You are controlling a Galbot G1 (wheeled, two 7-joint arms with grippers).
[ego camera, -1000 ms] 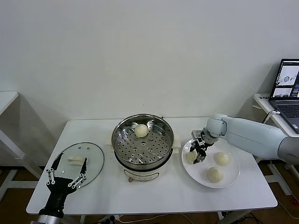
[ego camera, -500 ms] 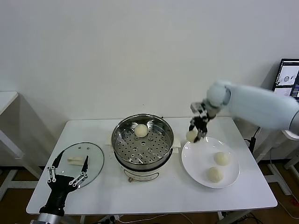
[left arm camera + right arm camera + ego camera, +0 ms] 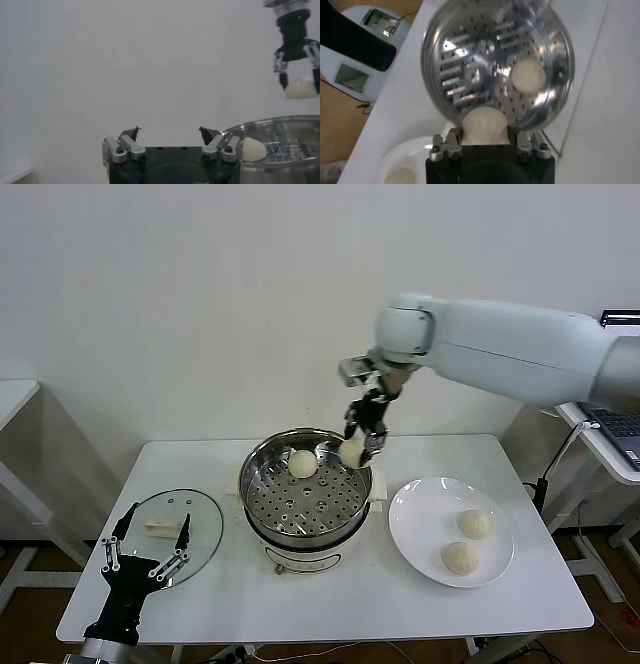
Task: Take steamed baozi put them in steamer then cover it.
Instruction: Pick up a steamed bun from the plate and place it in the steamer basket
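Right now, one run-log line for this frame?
right gripper: shut on baozi, above steamer rim | steamer: one bun | plate: two | left gripper: open, near cover

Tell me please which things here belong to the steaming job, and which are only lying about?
Belong to the job: steamer with one bun inside; a second bun held above its rim by the right gripper; two buns on the plate; glass lid by the open left gripper.

Lying about: laptop.

The right gripper (image 3: 487, 145) clasps a steamed baozi (image 3: 484, 124) above the right rim of the steamer (image 3: 455, 55), whose perforated floor carries another baozi (image 3: 529, 75), with the white tabletop (image 3: 600, 100) alongside.
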